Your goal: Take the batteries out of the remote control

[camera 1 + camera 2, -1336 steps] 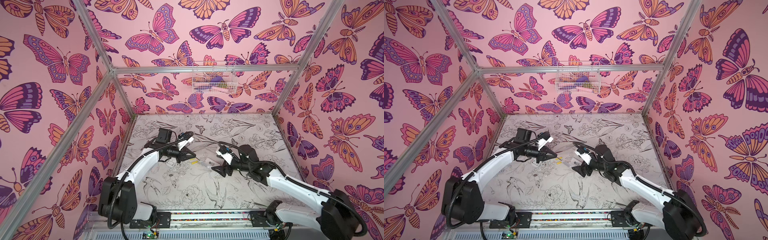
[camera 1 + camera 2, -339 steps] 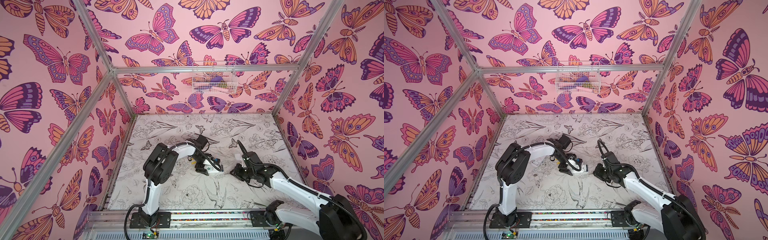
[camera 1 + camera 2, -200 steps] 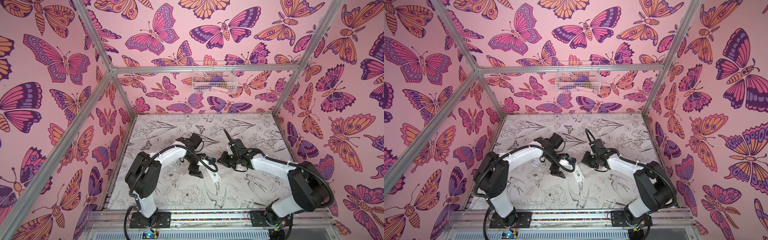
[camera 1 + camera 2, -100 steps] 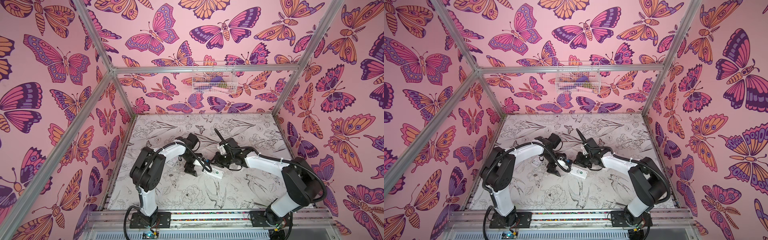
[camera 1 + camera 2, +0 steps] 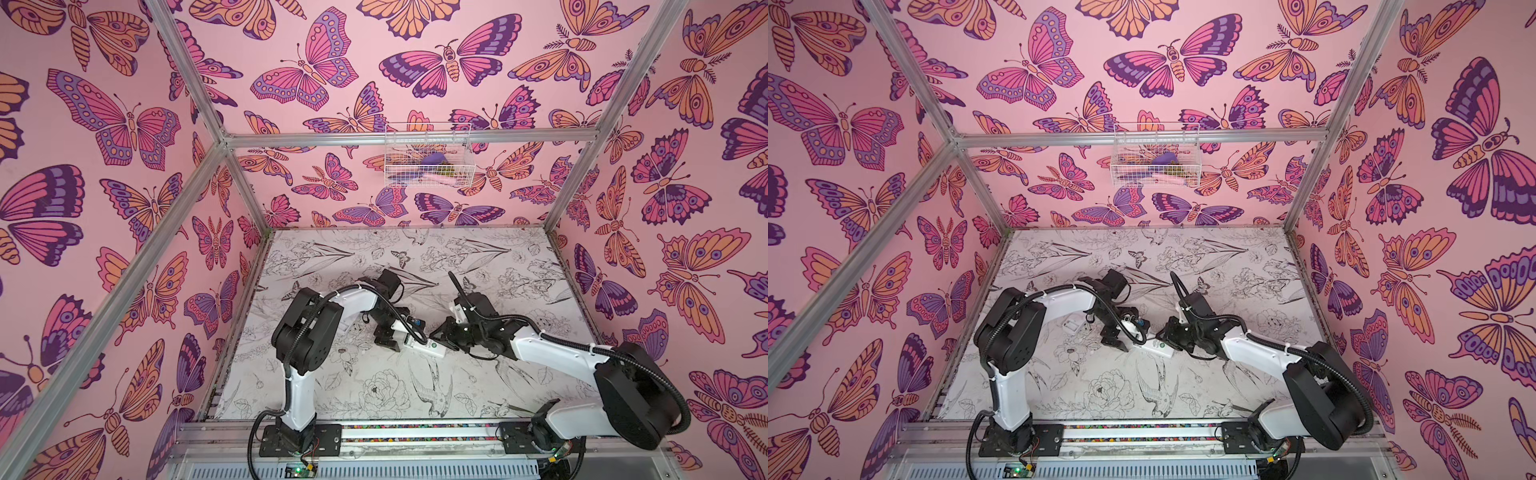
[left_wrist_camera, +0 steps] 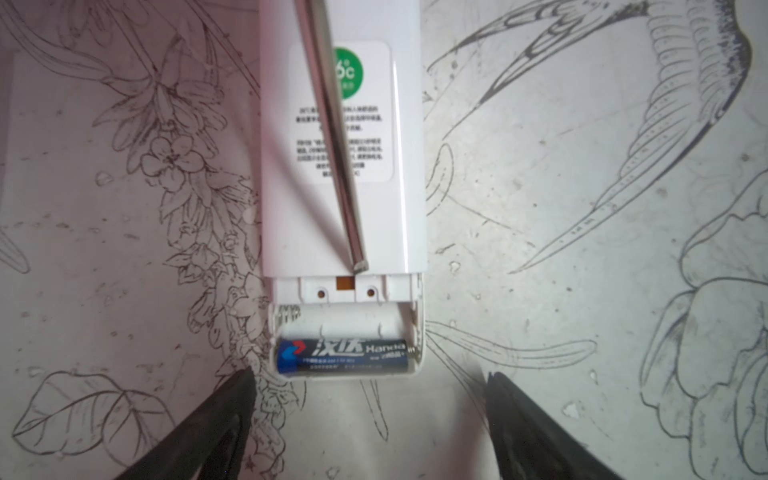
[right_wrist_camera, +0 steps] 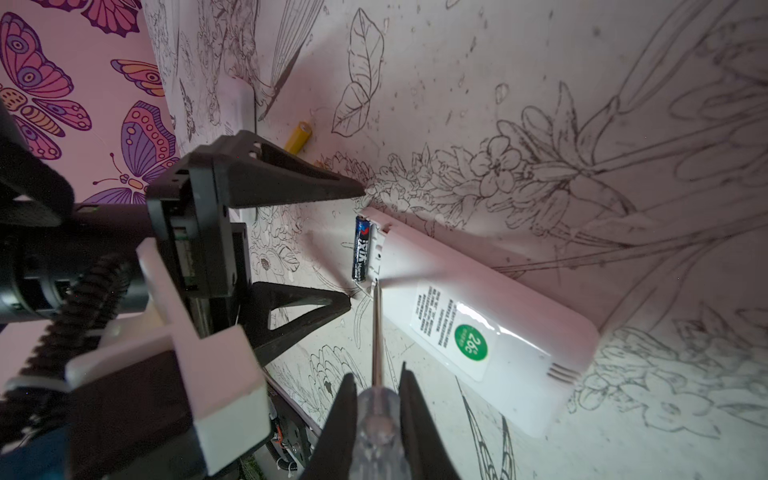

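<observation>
One dark battery [image 6: 343,356], crosswise in remote [image 6: 291,228]

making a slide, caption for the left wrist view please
Screwdriver tip at the remote's open compartment; one dark battery inside, other slot empty; left fingers open.

The remote [image 6: 291,228] is white, the battery [image 6: 345,356] dark blue.

My left gripper [image 6: 370,374] stands wide, a finger on each side of the open end of the remote control [image 6: 299,228], room to spare around the dark battery [image 6: 345,355]. The screwdriver [image 6: 333,137], clamped in my right gripper [image 7: 376,374], slants over the remote, tip at the bay's edge: blocked from that side. Yellow battery [image 7: 298,137] lies past one finger. Mat [image 5: 374,395] toward the front rail [image 5: 415,434] is free.
</observation>
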{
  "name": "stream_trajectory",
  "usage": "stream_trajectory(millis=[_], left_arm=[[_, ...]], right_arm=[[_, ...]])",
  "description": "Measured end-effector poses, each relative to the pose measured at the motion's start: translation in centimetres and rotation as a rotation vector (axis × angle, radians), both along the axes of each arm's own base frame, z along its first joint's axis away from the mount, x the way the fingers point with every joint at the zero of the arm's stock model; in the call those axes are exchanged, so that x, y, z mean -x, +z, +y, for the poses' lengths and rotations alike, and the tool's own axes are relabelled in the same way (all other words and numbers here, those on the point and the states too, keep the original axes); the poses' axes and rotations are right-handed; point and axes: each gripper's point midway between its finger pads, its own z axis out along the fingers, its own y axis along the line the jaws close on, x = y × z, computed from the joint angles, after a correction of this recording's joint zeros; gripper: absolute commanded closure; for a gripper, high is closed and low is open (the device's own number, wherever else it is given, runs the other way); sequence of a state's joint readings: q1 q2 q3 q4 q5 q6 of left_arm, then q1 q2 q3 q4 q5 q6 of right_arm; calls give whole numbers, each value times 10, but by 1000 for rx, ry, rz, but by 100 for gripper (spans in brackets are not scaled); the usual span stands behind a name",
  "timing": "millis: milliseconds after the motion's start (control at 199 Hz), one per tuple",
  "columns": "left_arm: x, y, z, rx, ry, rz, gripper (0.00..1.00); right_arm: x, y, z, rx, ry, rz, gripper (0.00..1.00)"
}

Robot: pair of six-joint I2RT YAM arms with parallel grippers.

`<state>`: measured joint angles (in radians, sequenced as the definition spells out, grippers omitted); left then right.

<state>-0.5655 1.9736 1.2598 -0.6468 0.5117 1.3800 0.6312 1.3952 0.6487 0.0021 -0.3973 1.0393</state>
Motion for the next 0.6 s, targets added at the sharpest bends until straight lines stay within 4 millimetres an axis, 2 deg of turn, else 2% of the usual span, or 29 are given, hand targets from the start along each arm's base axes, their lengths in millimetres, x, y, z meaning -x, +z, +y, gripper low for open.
stream_trajectory(millis=[140, 346, 602], left_arm=[[0, -1, -6, 8, -7, 2, 27], [4, -1, -13, 17, -28, -3, 38], [5, -1, -14, 23, -30, -2, 45]], right_arm=[[-1, -4, 5, -7, 2, 9, 100], [-1, -6, 10, -3, 0, 25, 100], [0, -9, 15, 19, 4, 40, 100]])
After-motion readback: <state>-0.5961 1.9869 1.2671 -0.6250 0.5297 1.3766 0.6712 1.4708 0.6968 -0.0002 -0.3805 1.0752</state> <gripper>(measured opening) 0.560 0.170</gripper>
